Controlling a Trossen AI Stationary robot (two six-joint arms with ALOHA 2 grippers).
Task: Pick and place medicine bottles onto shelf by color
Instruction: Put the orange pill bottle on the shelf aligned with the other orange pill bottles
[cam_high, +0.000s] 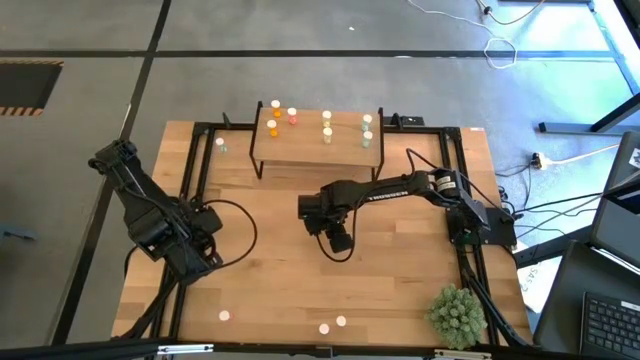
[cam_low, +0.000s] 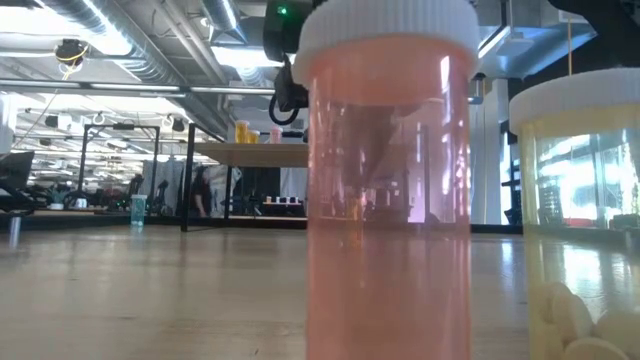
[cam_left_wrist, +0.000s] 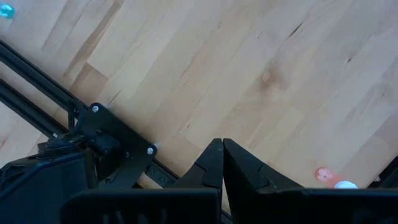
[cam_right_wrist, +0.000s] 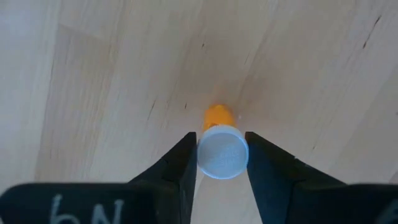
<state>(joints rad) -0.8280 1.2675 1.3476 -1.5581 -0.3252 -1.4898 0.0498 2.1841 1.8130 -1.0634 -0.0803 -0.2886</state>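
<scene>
Wooden tabletop (cam_high: 270, 210) at centre: right gripper (cam_right_wrist: 222, 163) straddles an upright orange bottle (cam_right_wrist: 221, 144) — fingers just touching its white cap. Left gripper (cam_left_wrist: 222, 163) waits, shut, near the left edge.

My wooden table (cam_high: 280, 210) carries an orange bottle (cam_right_wrist: 219, 117) standing between my right gripper's (cam_right_wrist: 222, 155) fingers, a shelf (cam_high: 318, 145) beyond it, and a spiky plant (cam_high: 458, 314) at the front right.
</scene>
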